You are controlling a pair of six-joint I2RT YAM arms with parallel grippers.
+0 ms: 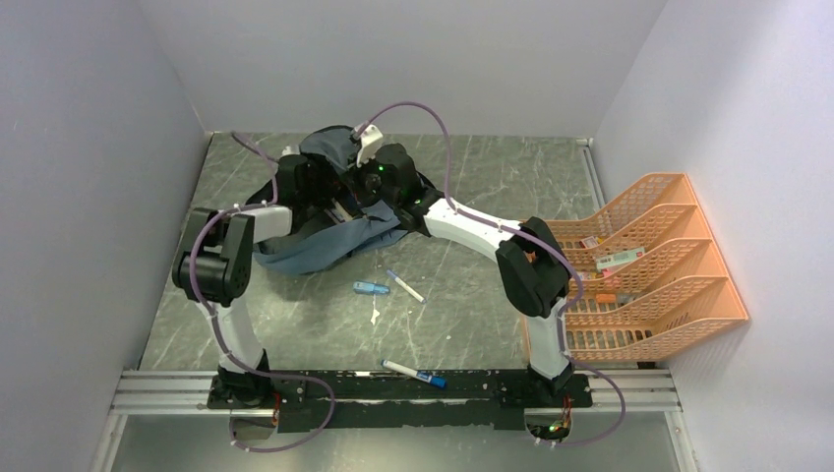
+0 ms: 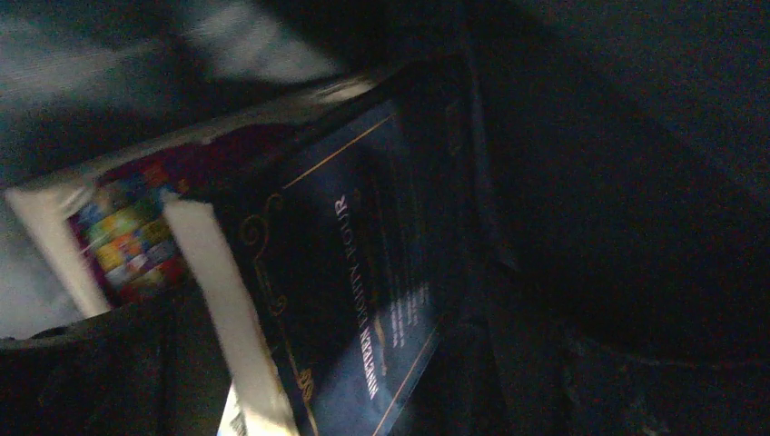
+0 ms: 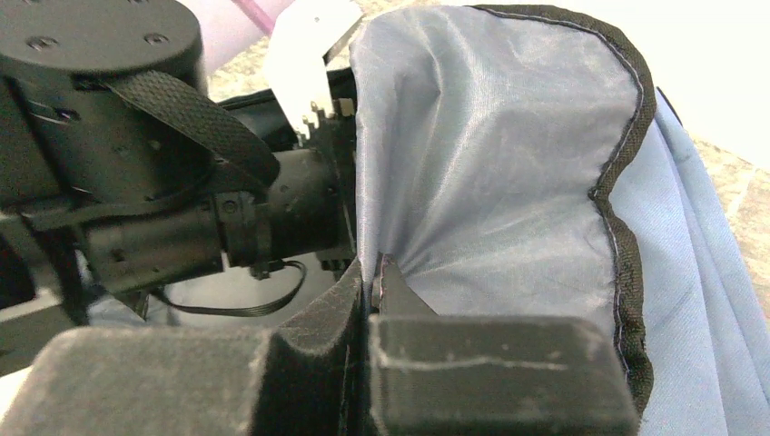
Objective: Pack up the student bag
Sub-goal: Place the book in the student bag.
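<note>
The right pincer (image 3: pixel 368 309) is pressed together on the pale lining of the student bag (image 3: pixel 508 163), and the flap is held up by it. The left pincer is buried in the bag's mouth and is wide apart. A dark blue book (image 2: pixel 363 272) and a colourful book (image 2: pixel 127 227) are seen before it. The bag is set at 11 o'clock on the table (image 1: pixel 492 177). At its 5 o'clock a blue pen (image 1: pixel 371 288) and a white pen (image 1: pixel 405 286) are laid, and an orange rack (image 1: pixel 669 182) is stood at 3 o'clock.
</note>
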